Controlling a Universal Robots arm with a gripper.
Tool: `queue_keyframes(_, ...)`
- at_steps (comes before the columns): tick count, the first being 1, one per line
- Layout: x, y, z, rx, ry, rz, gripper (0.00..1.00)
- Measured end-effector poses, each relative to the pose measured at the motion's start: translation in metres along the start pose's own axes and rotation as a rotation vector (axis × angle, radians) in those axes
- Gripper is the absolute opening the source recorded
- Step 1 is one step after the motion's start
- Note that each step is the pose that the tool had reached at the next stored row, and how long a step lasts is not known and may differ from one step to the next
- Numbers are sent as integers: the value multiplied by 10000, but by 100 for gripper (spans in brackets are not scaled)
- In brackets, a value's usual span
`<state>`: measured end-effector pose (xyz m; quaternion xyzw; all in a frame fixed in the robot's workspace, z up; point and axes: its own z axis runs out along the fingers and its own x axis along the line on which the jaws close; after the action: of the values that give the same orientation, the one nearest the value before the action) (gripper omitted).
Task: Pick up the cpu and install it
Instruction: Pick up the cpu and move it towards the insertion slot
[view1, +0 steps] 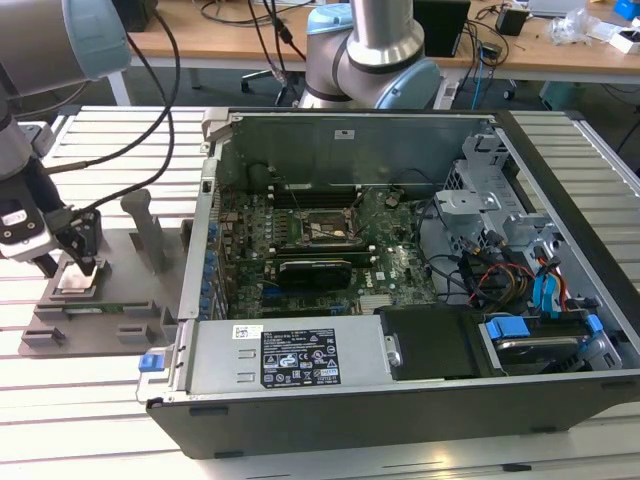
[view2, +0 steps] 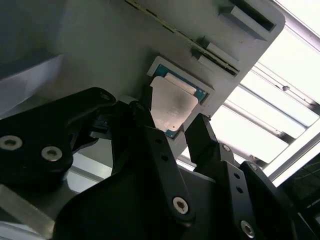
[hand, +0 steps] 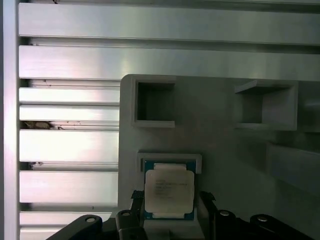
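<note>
Your gripper (view1: 82, 262) hangs over the grey tray (view1: 130, 300) at the exterior view's left, beside the open case (view1: 400, 380). The cpu (view1: 78, 280) lies flat in a tray recess, metal top up. It is square, with no long axis, its edges parallel to the recess. In both wrist views the fingers (hand: 136, 201) (view2: 150, 145) stand apart, one each side of it
</note>
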<state>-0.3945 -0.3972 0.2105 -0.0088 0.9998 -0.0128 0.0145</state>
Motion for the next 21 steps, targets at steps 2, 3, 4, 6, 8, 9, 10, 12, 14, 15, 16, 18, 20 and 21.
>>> queue_keyframes(2,-4,1,23,-1,-1,-4,54)
queue_keyframes(3,-6,1,42,-1,-2,-8,54)
queue_keyframes(4,-8,1,53,0,-1,-13,54)
queue_keyframes(6,-10,2,68,-1,-2,-25,54)
queue_keyframes(8,-12,2,83,-1,-2,-37,54)
queue_keyframes(9,-11,2,90,0,-1,-40,54)
queue_keyframes(10,-11,2,89,0,0,-41,54)
queue_keyframes(12,-12,2,90,-1,-1,-40,54)
queue_keyframes(14,-12,2,91,-1,-1,-41,55)
queue_keyframes(15,-12,2,91,-1,-2,-41,62)
queue_keyframes(16,-12,2,91,-1,-2,-41,62)
queue_keyframes(18,-13,2,98,11,-7,-43,62)
queue_keyframes(20,-11,4,124,19,-2,-42,62)
queue_keyframes(21,-11,8,137,18,-2,-41,62)
